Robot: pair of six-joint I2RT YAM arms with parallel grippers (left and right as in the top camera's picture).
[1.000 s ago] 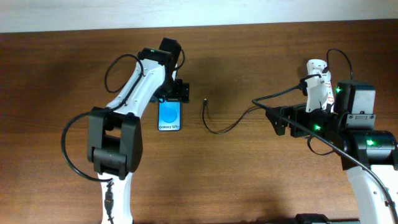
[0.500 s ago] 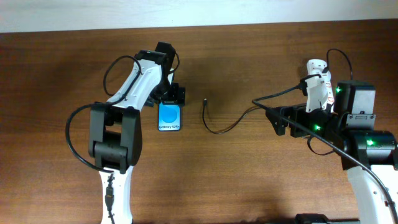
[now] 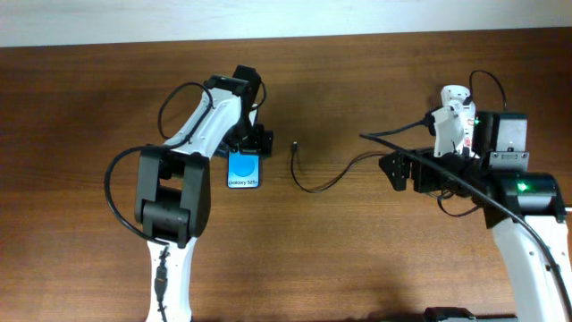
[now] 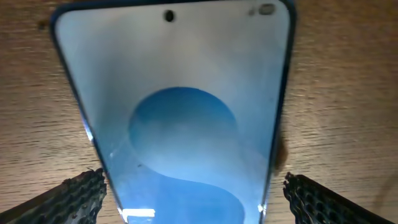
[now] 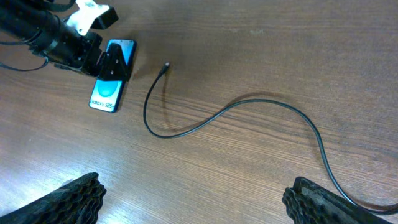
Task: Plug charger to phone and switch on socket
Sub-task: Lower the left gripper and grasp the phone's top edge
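**Left gripper straddles phone; charger plug lies loose on desk**

Left side: the left gripper [image 3: 253, 141] stands over the far end of the flat black-rimmed smartphone with the bright blue screen [image 3: 244, 168]. Its jaws are spread wide and hold nothing. The phone lies flat on the dark brown wooden desk [image 3: 89, 107], long axis running far to near.

Centre: the tiny black plug [image 3: 295, 145] of the thin black charger cable [image 3: 317, 186] rests just right of the phone, apart from it. The left arm is clearly the nearer one.

Right side: the cable trails right toward the right gripper [image 3: 396, 170], which is wide open and empty. The white elongated power strip [image 3: 451, 98] sits beyond, partly hidden by the arm.

Views: the left wrist camera shows the phone [image 4: 186, 93] lying between the fingers [image 4: 81, 193]; contact cannot be confirmed. The right wrist camera alone shows the cable's [image 5: 249, 102] full curve.
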